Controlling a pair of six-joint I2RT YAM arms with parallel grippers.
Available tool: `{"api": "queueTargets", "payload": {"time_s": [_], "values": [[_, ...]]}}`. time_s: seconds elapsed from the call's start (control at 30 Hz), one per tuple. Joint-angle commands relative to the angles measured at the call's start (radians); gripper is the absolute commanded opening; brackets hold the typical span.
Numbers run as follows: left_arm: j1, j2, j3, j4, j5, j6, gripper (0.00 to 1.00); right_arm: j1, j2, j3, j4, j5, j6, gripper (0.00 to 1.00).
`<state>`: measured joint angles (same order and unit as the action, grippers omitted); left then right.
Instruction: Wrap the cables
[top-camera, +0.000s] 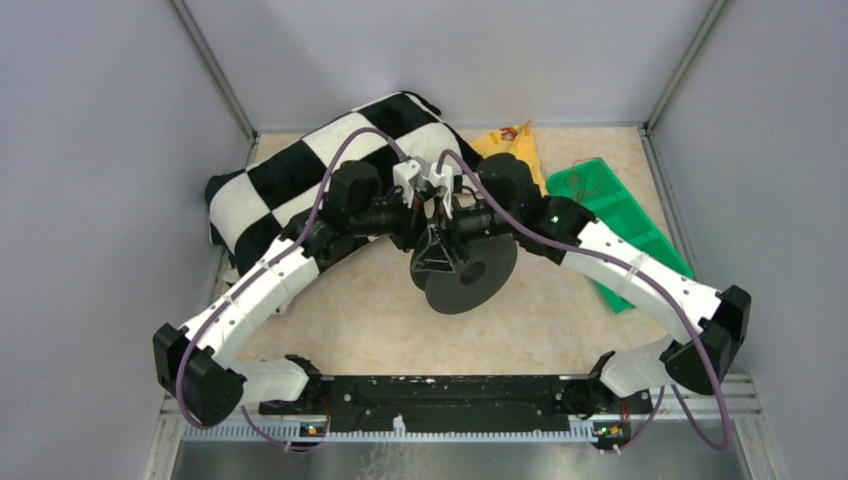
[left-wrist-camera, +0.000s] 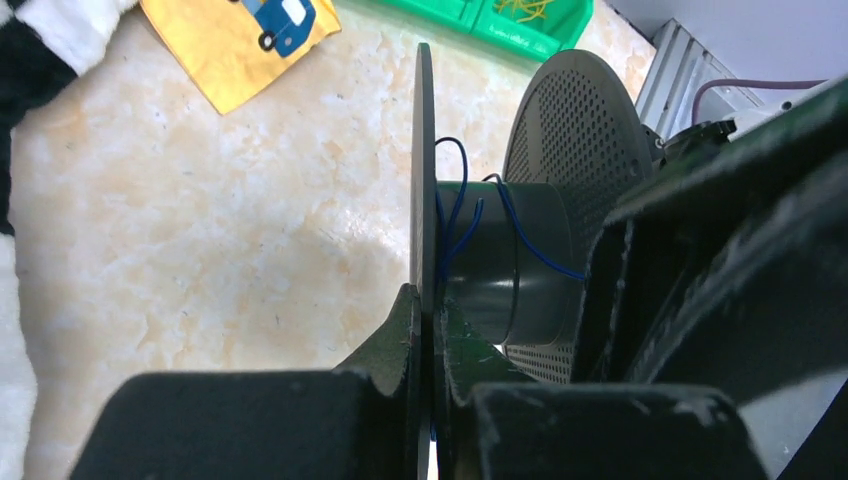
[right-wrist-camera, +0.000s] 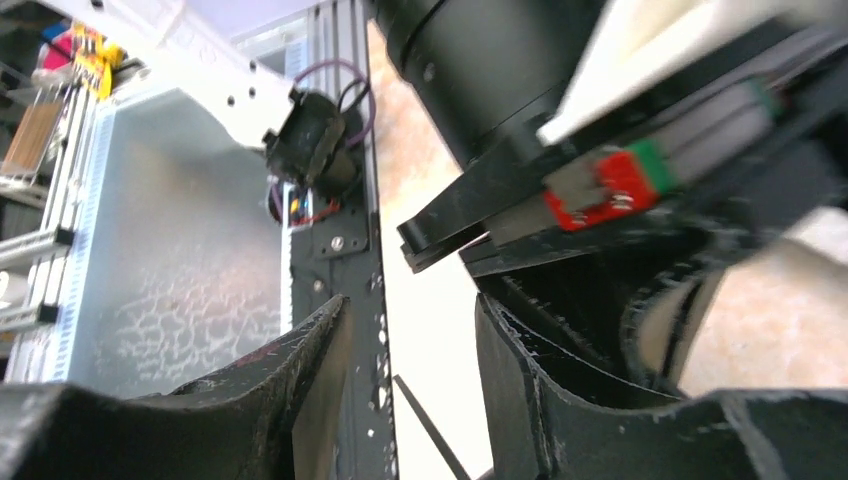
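Spool: dark grey spool (top-camera: 470, 275) held up on edge above the table (top-camera: 350, 320), mid-scene, both arms meeting at it.
L pincer: left pincer (left-wrist-camera: 428, 310) closed tight on the rim of the thin near flange (left-wrist-camera: 423, 150). This grip carries the spool.
R pincer: right pincer (right-wrist-camera: 410, 310) part open, clear gap betw. fingers, nothing seen in the gap. In the top view it sits right by the spool's hub side.
Cable, on spool: blue cable (left-wrist-camera: 521, 228) lies on the hub (left-wrist-camera: 530, 290), only a few turns, bunched vs. the near flange. One loop stands proud of the hub, i.e. slack. One strand runs across the hub twd. the perforated far flange (left-wrist-camera: 575, 140) and goes out of sight behind the dark body of the other arm. Free end visible, sticking up by the hub near the near flange.
Cable, elsewhere: fine loose strands (top-camera: 578, 180) in the green tray (top-camera: 640, 235), far right of table, well apart from the spool.
Done (est.): spool picked up and steadied, winding begun, first turns laid.
Left (est.): most of the hub bare. The slack loop needs pulling snug, the tail needs winding on, and the tray strands look untouched.
Stage: early, approx. R pincer looks betw. grips, so prob. must take the strand again before the next turn.
Other: checkered cloth (top-camera: 300, 170) and yellow cloth (top-camera: 510, 140) at the back, not involved.
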<state>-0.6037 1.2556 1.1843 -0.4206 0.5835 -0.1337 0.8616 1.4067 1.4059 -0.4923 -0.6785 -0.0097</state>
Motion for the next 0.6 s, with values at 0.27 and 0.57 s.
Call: {"api": "queueTargets", "payload": {"time_s": [0.27, 0.57], "values": [[-0.016, -0.071, -0.003, 0.135, 0.027, -0.02, 0.0, 0.003, -0.122, -0.065, 0.338, 0.073, 0.212, 0.52], [-0.018, -0.075, -0.014, 0.137, 0.026, -0.015, 0.0, 0.002, -0.166, -0.089, 0.39, 0.216, 0.249, 0.55]]}}
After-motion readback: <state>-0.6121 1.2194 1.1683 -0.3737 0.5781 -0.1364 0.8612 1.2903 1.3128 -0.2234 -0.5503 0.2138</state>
